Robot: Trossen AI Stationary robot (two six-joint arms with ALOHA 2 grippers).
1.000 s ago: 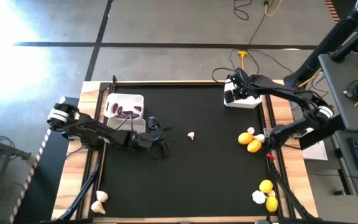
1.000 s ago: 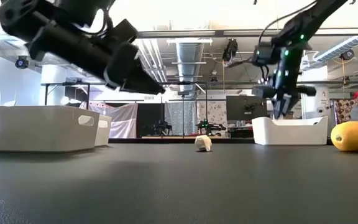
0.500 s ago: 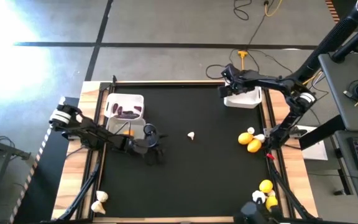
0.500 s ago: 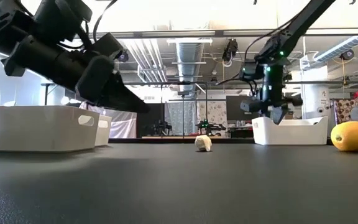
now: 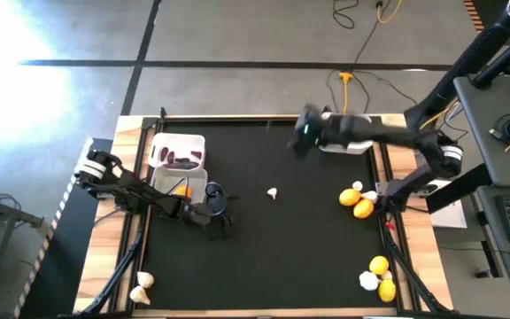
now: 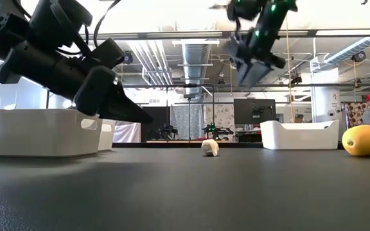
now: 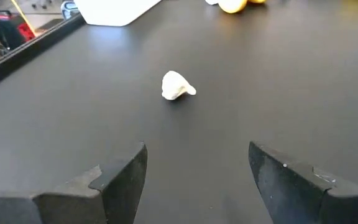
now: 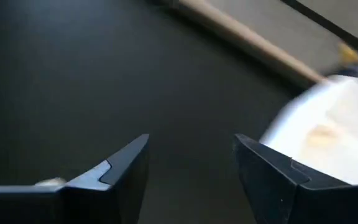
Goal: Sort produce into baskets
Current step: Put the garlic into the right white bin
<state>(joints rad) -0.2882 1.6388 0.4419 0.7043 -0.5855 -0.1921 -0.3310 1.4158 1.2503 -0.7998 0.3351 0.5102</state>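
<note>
1. The left gripper (image 5: 222, 215) hangs low over the black mat (image 5: 273, 257), just beside the two bins at the mat's left side. Its fingers (image 7: 120, 177) stand apart with nothing between them.
2. A white garlic bulb (image 7: 177, 86) lies alone on the mat ahead of the left gripper, near the middle of the table.
3. The far left bin (image 5: 177, 151) holds dark purple pieces (image 5: 181, 160). The bin next to it (image 5: 181, 182) holds a yellow-orange lemon (image 5: 182, 189).
4. The right gripper (image 5: 306, 137) is in the air over the far part of the mat, just beside the third bin (image 5: 351, 144) at the far right. Its fingers (image 8: 120, 171) are apart and hold nothing.
5. Two lemons (image 5: 356, 202) with a garlic bulb lie at the mat's right edge.
6. More lemons and garlic (image 5: 377, 275) sit at the near right corner.
7. Two garlic bulbs (image 5: 142, 285) lie at the near left corner.
</note>
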